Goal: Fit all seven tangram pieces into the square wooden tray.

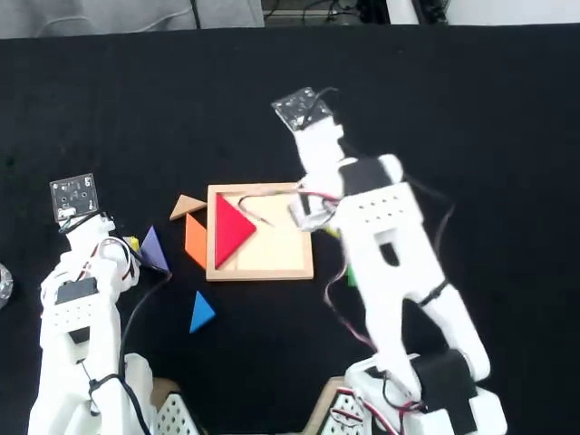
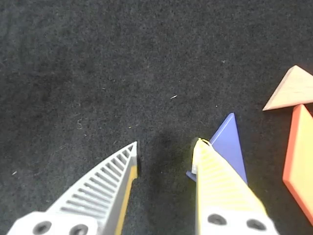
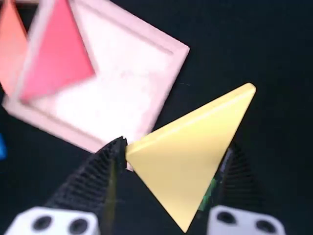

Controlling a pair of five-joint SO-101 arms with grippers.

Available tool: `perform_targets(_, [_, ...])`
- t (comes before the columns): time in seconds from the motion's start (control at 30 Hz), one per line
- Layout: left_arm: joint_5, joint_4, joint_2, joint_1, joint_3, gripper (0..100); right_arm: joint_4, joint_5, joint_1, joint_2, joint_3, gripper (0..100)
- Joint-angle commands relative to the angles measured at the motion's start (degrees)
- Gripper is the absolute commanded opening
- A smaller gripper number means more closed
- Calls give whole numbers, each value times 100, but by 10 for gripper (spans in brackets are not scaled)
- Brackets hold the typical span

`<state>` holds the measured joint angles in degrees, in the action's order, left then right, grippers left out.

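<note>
1. Holding the yellow triangle by two of its edges, your right gripper hung just off the right rim of the square wooden tray, with the piece clear of the desk.
2. Your left gripper was partly open with nothing between its fingers, over bare desk well left of the tray.
3. The purple triangle lay flat right beside that gripper's yellow finger; I couldn't tell whether they touched.
4. The red triangle sat in the tray's left half, long edge along the left rim. In your right wrist view that edge looked to overlap the rim, so I couldn't tell if it was seated flat.
5. The rest of the tray floor was bare wood.
6. The orange parallelogram lay on the desk against the outside of the tray's left rim.
7. The wood-coloured triangle lay just above the orange piece, by the tray's far-left corner.
8. The blue triangle lay alone on the desk, below the tray's near-left corner.
9. A green piece showed just right of the tray, mostly hidden by your right arm.
</note>
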<state>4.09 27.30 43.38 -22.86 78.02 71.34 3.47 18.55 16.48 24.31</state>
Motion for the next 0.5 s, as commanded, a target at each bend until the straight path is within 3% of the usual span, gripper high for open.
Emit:
perform_targets(0.0, [35,-88,114,57,-13,188,-554,-1495,229,277,154,204])
perform_targets(0.07, [35,-97,114,48,-13,188,-668,-1890,343,321,163,204])
perform_targets(0.27, [35,-105,114,57,-13,188,-818,-1978,1064,277,145,208])
perform_targets(0.4, [35,-105,114,57,-13,188,-1424,-2031,1495,277,752,204])
perform_targets(0.47, [35,-105,114,57,-13,188,-1987,-2426,1679,277,1270,204])
